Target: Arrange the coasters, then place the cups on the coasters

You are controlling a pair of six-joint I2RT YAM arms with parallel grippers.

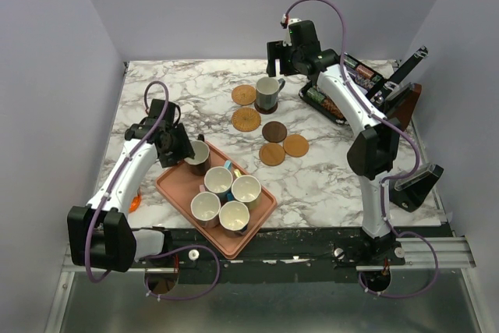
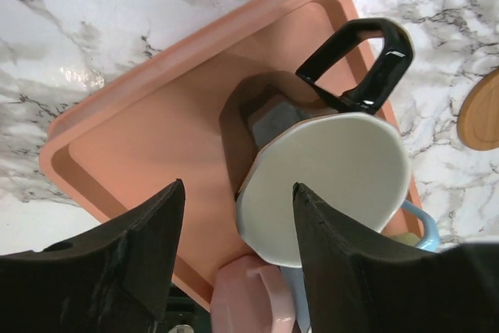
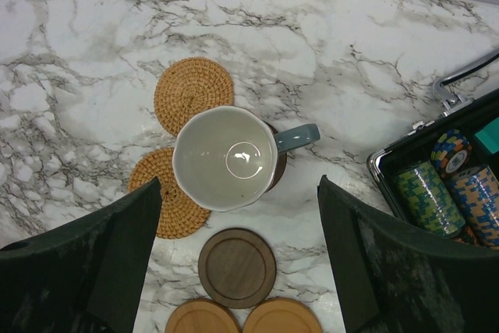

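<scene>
black cup [image 2: 327, 169] upright in tray [image 2: 132, 138], handle far-side (left gripper [image 2: 238, 187], right gripper [image 3: 240, 183]: fingers apart)

grey-grn cup [image 1: 269, 93] on coaster [image 1: 265, 108], 5 cups [image 1: 220, 182] in tray [image 1: 175, 185] — front l

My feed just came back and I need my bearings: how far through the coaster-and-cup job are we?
Done: the grey-green cup sits on a dark coaster, with the right claw open above it. In hand: the left claw is open at the black cup on the pink tray. Left: that cup and four other cups need placing on the five bare coasters, which lie loosely clustered.
</scene>
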